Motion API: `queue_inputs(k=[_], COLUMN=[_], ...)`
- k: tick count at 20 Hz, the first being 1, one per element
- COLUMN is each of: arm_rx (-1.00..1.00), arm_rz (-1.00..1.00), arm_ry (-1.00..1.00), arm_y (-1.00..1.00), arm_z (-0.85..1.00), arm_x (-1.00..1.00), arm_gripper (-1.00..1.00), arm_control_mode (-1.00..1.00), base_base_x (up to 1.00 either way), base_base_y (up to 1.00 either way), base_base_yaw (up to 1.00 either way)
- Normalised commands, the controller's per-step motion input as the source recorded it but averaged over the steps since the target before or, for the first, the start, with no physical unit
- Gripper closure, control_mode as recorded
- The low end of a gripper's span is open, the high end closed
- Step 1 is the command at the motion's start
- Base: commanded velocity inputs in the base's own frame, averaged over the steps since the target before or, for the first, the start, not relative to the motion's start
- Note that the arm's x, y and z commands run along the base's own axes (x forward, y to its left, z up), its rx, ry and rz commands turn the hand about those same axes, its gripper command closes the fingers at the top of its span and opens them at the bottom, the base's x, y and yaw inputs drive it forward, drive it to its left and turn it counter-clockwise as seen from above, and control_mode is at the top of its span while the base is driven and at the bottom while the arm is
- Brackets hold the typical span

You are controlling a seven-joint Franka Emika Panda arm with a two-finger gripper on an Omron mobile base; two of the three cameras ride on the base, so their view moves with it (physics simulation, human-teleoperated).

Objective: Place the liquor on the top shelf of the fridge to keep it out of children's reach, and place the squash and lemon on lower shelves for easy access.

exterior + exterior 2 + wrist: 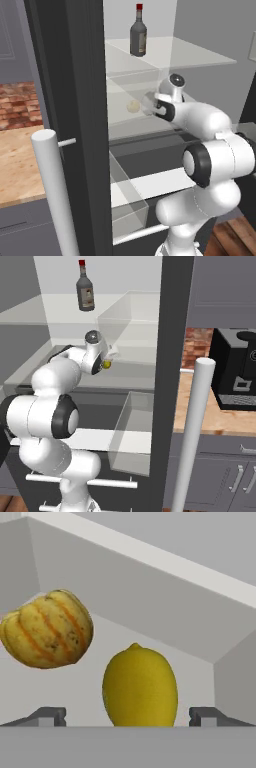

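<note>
Fingers (128,717) are spread wide, tips either side of the lemon (140,687) and off it, so it looks just let go on a lower shelf. The squash (47,629) sits at ten o'clock from it. The liquor (138,31) stands up on the top shelf (200,55) of the fridge (70,100). Last step, I think: next is backing straight out without nudging the lemon.

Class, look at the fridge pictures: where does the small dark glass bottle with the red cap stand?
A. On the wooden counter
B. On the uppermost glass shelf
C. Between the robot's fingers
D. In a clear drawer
B: the small dark glass bottle with the red cap stands upright on the uppermost glass shelf, above the arm.
</note>
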Motion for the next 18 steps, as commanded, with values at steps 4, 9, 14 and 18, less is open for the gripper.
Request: queue_inputs(k=[4, 9, 14, 18], arm_rx=[-0.02, -0.05, -0.01, 0.00], arm_rz=[-0.01, -0.01, -0.01, 0.00], arm_ry=[0.00, 0.02, 0.00, 0.00], arm_y=[0.00, 0.00, -0.02, -0.04], arm_z=[0.02, -0.05, 0.01, 0.11], arm_x=[-0.62, -0.92, -1.00, -1.00], arm_gripper=[-1.00, -1.00, -1.00, -1.00], arm_control_mode=[-1.00, -1.00, -1.00, -1.00], base_base_x=[0.00, 0.00, 0.00, 0.00], base_base_y=[0.00, 0.00, 0.00, 0.00], base_base_yaw=[0.00, 0.00, 0.00, 0.00])
